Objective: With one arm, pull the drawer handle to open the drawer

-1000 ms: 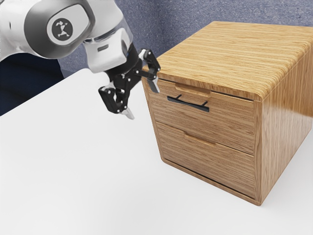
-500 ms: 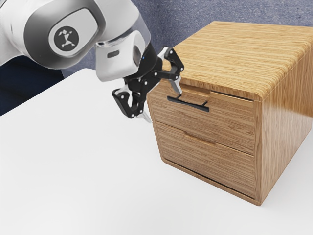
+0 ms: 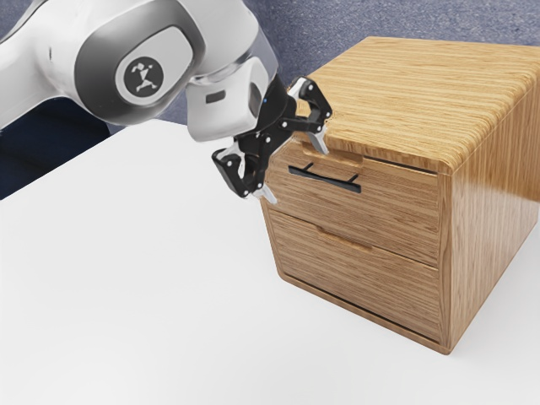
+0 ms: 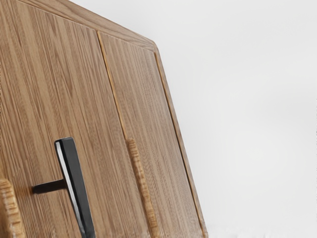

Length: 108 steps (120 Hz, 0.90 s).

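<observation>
2 fingers [image 3: 314, 128] spread wide; empty hand [image 3: 294, 172] near the drawer handle [image 3: 326, 177].

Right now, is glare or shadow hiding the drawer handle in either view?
Exterior view: soft, even light; the black handle stands out against the drawer front, no glare. Wrist view: a thin bright streak along the handle's edge, nothing hidden.
</observation>
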{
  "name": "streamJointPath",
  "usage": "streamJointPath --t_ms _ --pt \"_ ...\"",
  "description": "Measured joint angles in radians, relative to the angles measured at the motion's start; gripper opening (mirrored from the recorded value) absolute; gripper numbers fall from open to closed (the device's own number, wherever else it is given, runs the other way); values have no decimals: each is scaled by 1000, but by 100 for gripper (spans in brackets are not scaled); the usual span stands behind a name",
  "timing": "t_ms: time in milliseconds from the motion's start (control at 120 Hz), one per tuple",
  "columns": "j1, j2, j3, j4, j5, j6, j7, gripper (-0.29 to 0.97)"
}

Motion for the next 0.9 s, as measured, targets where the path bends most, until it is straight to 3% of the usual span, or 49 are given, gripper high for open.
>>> streamJointPath --t_ms 317,900 --pt "-3 -166 42 -137 30 73 -3 66" --pt "1 -82 39 -158 32 165 -23 66"
